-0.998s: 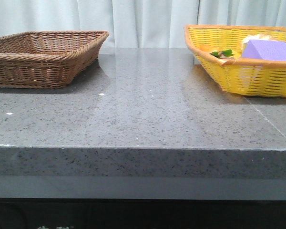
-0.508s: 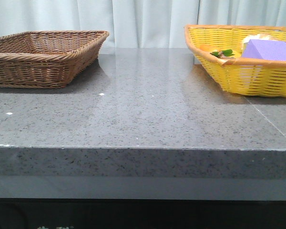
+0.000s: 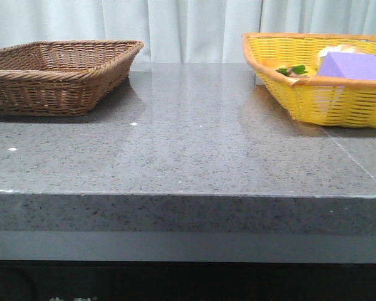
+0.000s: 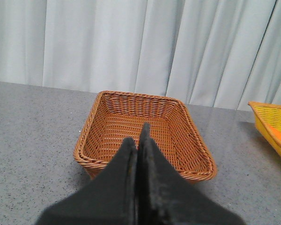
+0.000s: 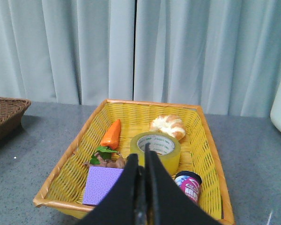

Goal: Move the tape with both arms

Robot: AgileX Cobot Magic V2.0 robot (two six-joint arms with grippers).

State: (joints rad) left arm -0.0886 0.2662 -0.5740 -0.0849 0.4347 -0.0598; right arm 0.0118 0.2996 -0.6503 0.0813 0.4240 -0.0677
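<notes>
My right gripper [image 5: 143,161] has its black fingers pressed together, holding nothing, above the yellow woven plastic basket [image 5: 210,140]. The translucent yellow roll of packing tape [image 5: 155,151] lies flat inside, between a purple block [image 5: 103,184] and what looks like a bread roll [image 5: 167,126]. My left gripper [image 4: 138,140] is likewise closed, above the brown wicker basket [image 4: 91,124].

brown wicker basket [image 3: 56,72], yellow basket [image 3: 326,100] (purple block [image 3: 354,65] inside), grey table [image 3: 188,157]
</notes>
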